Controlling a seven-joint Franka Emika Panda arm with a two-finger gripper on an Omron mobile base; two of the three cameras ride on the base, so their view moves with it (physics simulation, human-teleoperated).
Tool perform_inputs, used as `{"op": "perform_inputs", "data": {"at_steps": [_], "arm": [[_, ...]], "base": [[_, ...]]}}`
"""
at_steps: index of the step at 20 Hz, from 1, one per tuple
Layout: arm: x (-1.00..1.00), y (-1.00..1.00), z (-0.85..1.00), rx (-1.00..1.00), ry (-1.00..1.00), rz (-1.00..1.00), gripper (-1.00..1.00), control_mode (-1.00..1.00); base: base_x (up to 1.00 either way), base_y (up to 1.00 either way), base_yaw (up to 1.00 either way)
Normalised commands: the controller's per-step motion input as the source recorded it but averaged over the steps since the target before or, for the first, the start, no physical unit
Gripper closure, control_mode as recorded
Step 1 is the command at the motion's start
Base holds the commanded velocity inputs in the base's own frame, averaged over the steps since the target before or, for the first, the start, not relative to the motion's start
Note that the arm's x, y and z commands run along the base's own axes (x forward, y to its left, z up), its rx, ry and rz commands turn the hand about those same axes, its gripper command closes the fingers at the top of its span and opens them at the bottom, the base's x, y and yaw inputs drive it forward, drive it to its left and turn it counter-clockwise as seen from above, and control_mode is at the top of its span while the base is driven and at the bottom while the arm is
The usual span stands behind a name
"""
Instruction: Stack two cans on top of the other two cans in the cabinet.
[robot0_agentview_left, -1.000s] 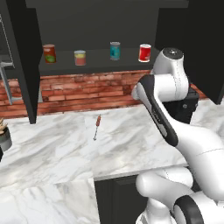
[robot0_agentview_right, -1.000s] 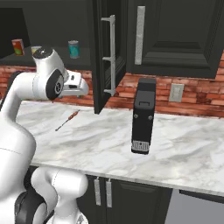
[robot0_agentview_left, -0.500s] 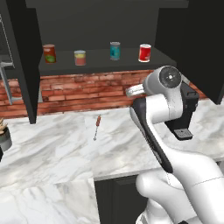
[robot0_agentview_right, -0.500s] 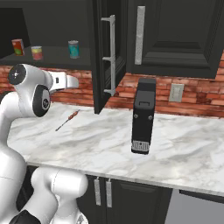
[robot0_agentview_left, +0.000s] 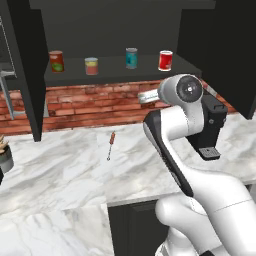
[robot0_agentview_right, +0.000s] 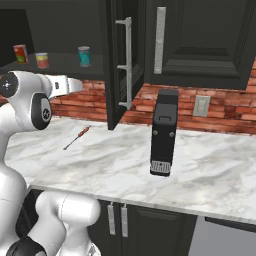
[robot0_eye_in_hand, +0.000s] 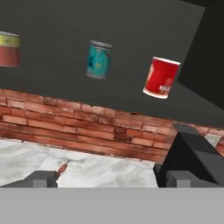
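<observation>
Four cans stand apart in a row on the shelf of the black cabinet (robot0_agentview_left: 115, 75). From left to right they are the dark red can with the green label (robot0_agentview_left: 56, 61), the salmon-pink can (robot0_agentview_left: 91, 65), the teal-blue can (robot0_agentview_left: 131, 58) and the bright red can (robot0_agentview_left: 165, 60). In the hand view the teal-blue can (robot0_eye_in_hand: 98, 59) and the bright red can (robot0_eye_in_hand: 161, 78) sit above centre, and the salmon-pink can (robot0_eye_in_hand: 8, 49) is at the left edge. My gripper (robot0_eye_in_hand: 111, 179) is open and empty. It hangs below the shelf, in front of the brick wall (robot0_agentview_left: 146, 97).
A red-handled screwdriver (robot0_agentview_left: 111, 144) lies on the marble counter (robot0_agentview_left: 60, 170). A tall black appliance (robot0_agentview_right: 164, 131) stands on the counter to the right. The cabinet's open door (robot0_agentview_right: 120, 60) juts out beside the bright red can. A potted plant (robot0_agentview_left: 4, 156) sits at the far left.
The arm has swung and folded, bringing the hand out level under the shelf and facing the cans. The cans and screwdriver have not moved.
</observation>
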Motion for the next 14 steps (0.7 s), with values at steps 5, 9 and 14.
{"op": "perform_inputs", "data": {"at_steps": [5, 9, 14], "arm": [[0.02, 0.17, 0.4, 0.01, 0.0, 0.0, -1.0, -1.0], [0.04, 0.05, 0.31, 0.05, -0.02, 0.0, -1.0, -1.0], [0.12, 0.05, 0.19, 0.05, -0.03, 0.0, -1.0, -1.0]], "base": [[0.0, 0.0, 0.0], [0.0, 0.0, 0.0], [0.0, 0.0, 0.0]]}}
